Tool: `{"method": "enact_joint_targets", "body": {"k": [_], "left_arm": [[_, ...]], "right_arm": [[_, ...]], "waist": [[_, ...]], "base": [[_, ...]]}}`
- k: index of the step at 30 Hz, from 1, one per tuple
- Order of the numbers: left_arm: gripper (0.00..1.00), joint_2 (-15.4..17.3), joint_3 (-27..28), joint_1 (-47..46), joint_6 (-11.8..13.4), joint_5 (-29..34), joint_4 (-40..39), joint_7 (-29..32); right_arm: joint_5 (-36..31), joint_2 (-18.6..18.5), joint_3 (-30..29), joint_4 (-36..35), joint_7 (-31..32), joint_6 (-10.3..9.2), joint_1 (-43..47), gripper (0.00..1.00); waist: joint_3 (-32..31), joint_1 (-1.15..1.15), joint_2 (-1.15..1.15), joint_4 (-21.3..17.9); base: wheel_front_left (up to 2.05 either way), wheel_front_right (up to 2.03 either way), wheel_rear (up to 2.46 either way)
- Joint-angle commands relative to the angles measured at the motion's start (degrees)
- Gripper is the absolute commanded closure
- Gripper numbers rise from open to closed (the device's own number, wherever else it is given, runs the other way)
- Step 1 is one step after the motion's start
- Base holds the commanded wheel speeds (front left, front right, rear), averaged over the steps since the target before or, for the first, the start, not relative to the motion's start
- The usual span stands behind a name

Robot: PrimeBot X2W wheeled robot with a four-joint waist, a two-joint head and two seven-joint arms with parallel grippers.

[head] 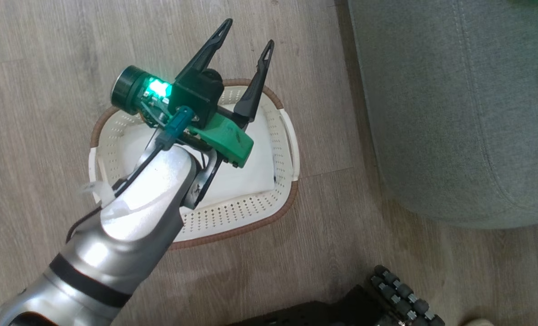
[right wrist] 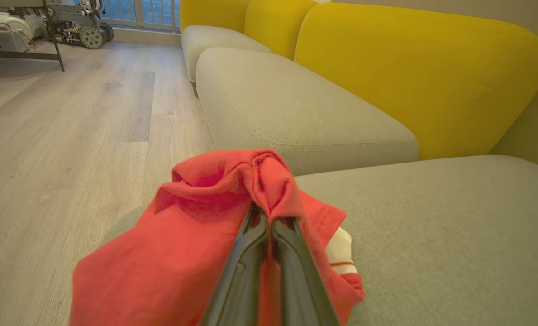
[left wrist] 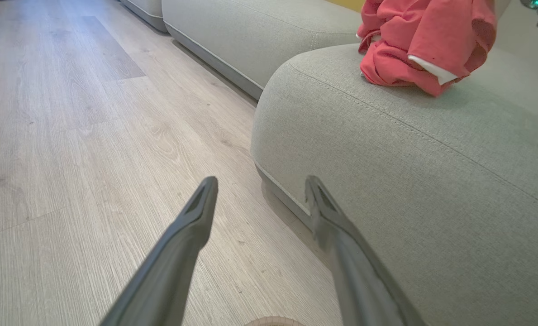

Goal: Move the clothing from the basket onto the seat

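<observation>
Clothing (right wrist: 192, 240) on seat (right wrist: 431, 226), pinched in right tool (right wrist: 269, 219) | left tool (head: 248, 32) spread wide over basket (head: 241, 210)

Basket (head: 241, 217) partly hidden behind left arm (head: 128, 217); clothing (right wrist: 183, 235) hides tips of right fingers (right wrist: 244, 276)

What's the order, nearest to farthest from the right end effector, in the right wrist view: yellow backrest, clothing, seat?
1. Clothing, pinched in the right end effector.
2. Seat, below, to the right.
3. Yellow backrest, beyond, upper right.
</observation>
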Motion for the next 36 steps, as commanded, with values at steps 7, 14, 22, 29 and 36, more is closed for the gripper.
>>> {"method": "enact_joint_targets", "body": {"k": [7,14,22,29,36], "left_arm": [[0.00,1.8,1.6,-0.5,0.4,-0.2,-2.1,0.7],[0.00,1.9,1.6,0.6,0.6,-1.3,-1.9,0.9],[0.00,0.8,2.6,2.8,0.5,-3.7,-0.8,-1.4],[0.00,-0.8,4.9,7.1,0.7,-6.4,0.3,-3.4],[0.00,-1.6,8.4,13.3,1.4,-8.0,0.6,-3.8]], "right_arm": [[-1.5,2.0,-0.9,0.6,-0.4,-0.02,2.3,0.00],[-0.7,3.4,0.9,-1.6,-0.4,-0.02,6.1,0.00],[0.8,3.1,4.4,-7.8,-0.4,-0.02,13.0,0.00],[1.7,2.9,9.6,-12.2,-0.4,-0.02,16.7,0.00],[3.4,3.2,14.5,-13.0,-0.4,-0.02,19.8,0.00]], "waist": [[-0.5,0.00,0.00,-1.1],[-2.5,0.00,0.00,-1.8],[-8.5,0.00,0.00,-1.9],[-16.4,0.00,0.00,-0.5],[-24.2,0.00,0.00,2.4]], "base": [[0.00,0.00,0.00],[0.00,0.00,0.00],[0.00,0.00,0.00],[0.00,0.00,0.00],[0.00,0.00,0.00]]}}
